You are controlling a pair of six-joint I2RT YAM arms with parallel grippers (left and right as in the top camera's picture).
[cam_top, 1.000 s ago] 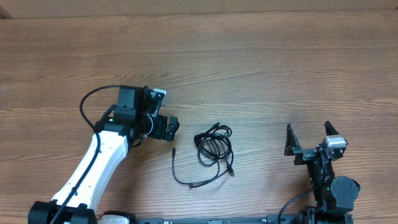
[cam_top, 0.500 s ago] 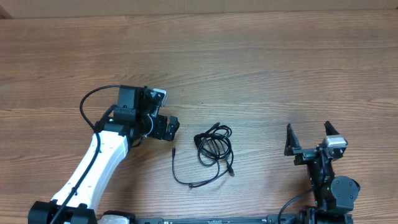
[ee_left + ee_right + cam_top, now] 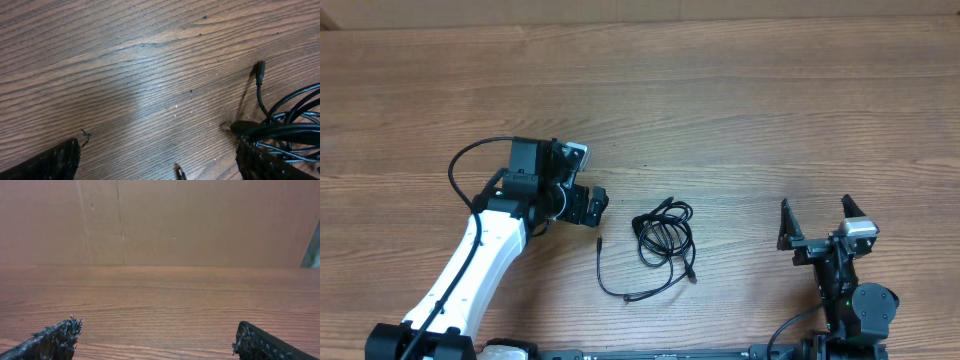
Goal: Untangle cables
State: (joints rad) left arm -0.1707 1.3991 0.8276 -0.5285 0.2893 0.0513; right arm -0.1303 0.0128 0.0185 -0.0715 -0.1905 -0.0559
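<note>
Cables wait beside the open left claw

Cables [image 3: 663,235], thin and black, lie in the overhead view as one small knot of loops on the table [image 3: 770,100]. The knot lies between the two claws, near the left claw [image 3: 595,208] on its right side and well apart from the right claw [image 3: 815,222]. One loose strand [image 3: 620,293] curves away from the knot, on the base side of the left claw. Both claws show their fingers spread, and neither one holds anything.

In the left wrist view, the left claw [image 3: 160,167] is released and only bare wood and the tip of a cable lie between its fingers. The cables [image 3: 285,132] crowd just beside the right finger [image 3: 270,162], and one plug end [image 3: 260,67] points away ahead of it.

In the right wrist view, the right claw [image 3: 157,342] is also released, with only wood in front of it and no cable in sight.

I judge that the cords are very light, soft and a little springy, so a pull on one strand will probably drag the whole knot. A good place to take hold seems to be a free plug end or the loose strand, while the other claw pins the loops.
</note>
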